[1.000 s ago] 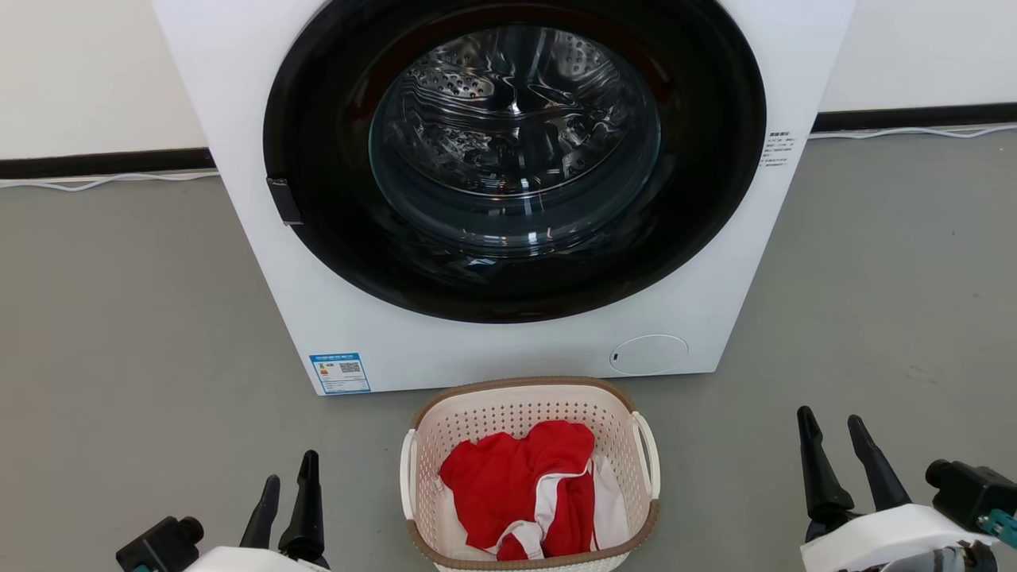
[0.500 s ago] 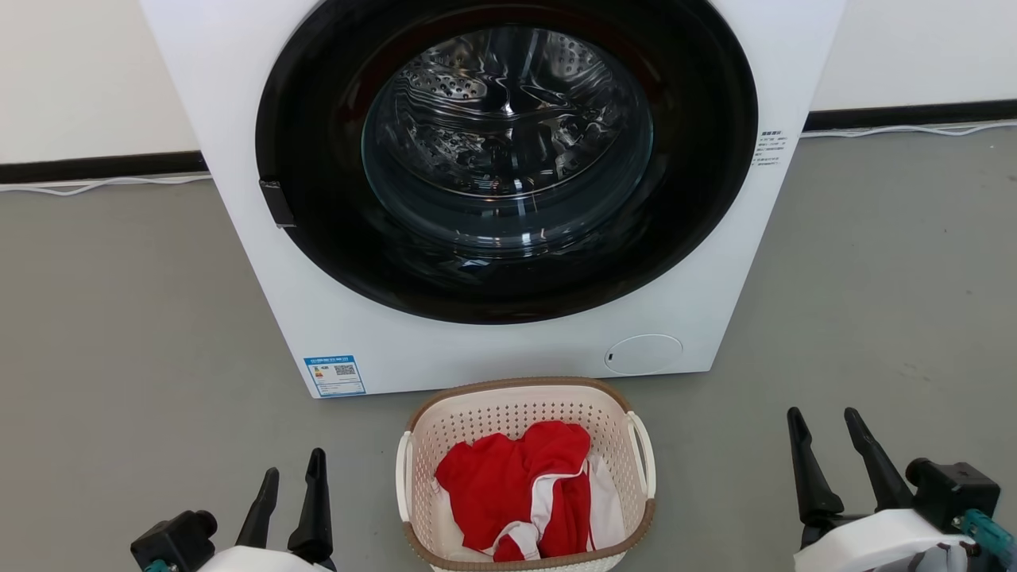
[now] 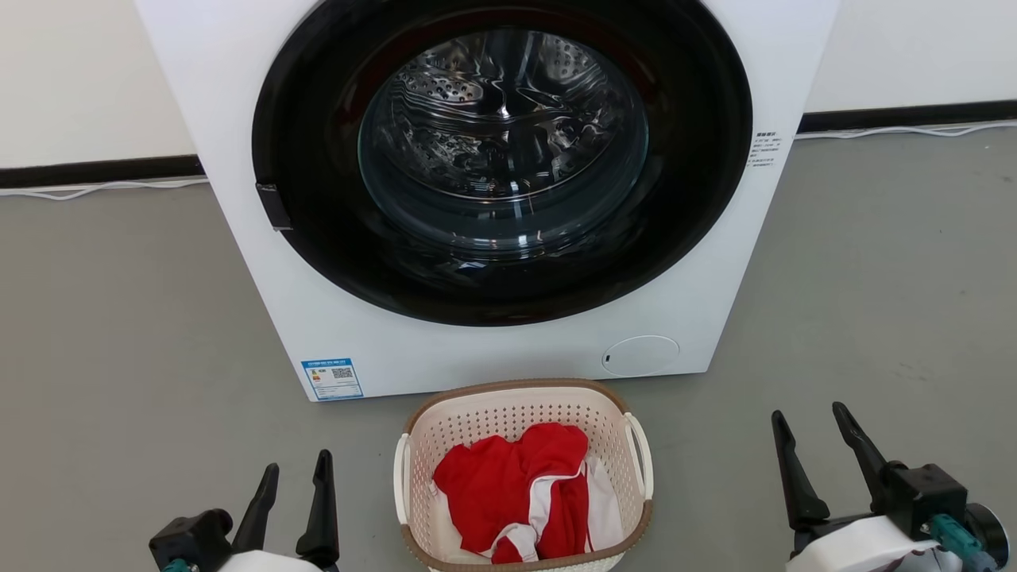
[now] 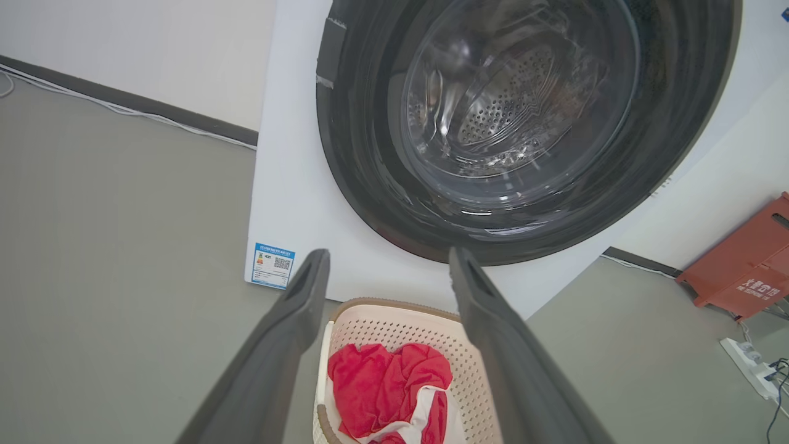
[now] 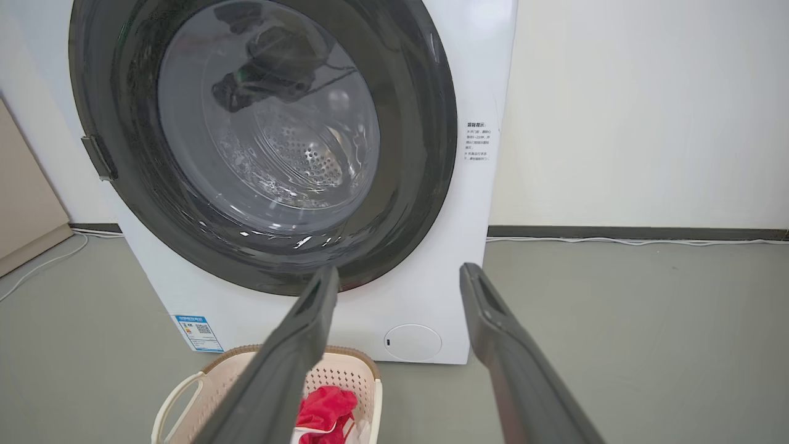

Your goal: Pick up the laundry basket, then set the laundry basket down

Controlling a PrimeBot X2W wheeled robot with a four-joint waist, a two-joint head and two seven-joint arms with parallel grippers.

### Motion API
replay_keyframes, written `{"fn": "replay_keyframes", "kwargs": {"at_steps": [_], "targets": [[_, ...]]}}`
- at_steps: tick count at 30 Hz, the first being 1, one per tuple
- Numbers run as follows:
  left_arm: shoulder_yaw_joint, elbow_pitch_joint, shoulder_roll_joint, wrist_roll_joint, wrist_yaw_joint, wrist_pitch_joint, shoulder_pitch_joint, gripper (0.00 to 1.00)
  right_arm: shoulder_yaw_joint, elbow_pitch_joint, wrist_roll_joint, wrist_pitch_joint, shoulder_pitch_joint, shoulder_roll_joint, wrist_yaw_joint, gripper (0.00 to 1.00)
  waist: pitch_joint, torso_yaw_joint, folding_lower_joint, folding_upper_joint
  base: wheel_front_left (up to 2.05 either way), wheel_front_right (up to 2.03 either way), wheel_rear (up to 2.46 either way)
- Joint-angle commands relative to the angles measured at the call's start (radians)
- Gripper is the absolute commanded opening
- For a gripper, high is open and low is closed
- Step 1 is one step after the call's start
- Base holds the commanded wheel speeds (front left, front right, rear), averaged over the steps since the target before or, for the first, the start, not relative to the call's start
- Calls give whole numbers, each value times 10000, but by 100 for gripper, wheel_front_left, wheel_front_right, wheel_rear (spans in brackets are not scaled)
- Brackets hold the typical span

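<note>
The laundry basket [image 3: 508, 407] is cream-white and perforated with a brown rim band and white side handles. It stands on the grey floor just in front of the washing machine and holds red and white clothes [image 3: 516, 485]. My left gripper [image 3: 298, 473] hangs open to the basket's left, apart from it. To the basket's right my right gripper [image 3: 809, 421] is open too, a wider gap away. The left wrist view has the basket [image 4: 394, 324] between and below my fingers [image 4: 296, 302]. In the right wrist view the basket [image 5: 216, 376] sits at the lower left.
The white washing machine [image 3: 334, 318] with its round dark glass door [image 3: 500, 151] stands right behind the basket. White cables run along the wall's black skirting. A red fire-extinguisher box and a power strip [image 4: 749, 367] lie off to the machine's right.
The head view has shifted slightly. Both grippers have drifted inward toward the basket, the right one most, and both stay open. The basket stays on the floor.
</note>
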Motion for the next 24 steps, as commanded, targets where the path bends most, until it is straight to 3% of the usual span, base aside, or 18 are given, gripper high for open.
{"fn": "replay_keyframes", "kwargs": {"at_steps": [1, 12, 24], "targets": [[220, -232, 103, 322, 49, -177, -54, 100, 205, -304, -386, -215, -181, -142, 66, 100, -10, -9, 0, 0, 0, 0, 0], [162, -236, 119, 1496, 28, -492, 13, 100, 258, -316, -1804, -531, -130, -171, 73, 100, 0, -124, 0, 0, 0, 0, 0], [137, -200, 119, 1501, 35, -492, -52, 100, 147, -282, -1761, -531, -127, -139, 73, 100, 72, -111, 0, 0, 0, 0, 0]]}}
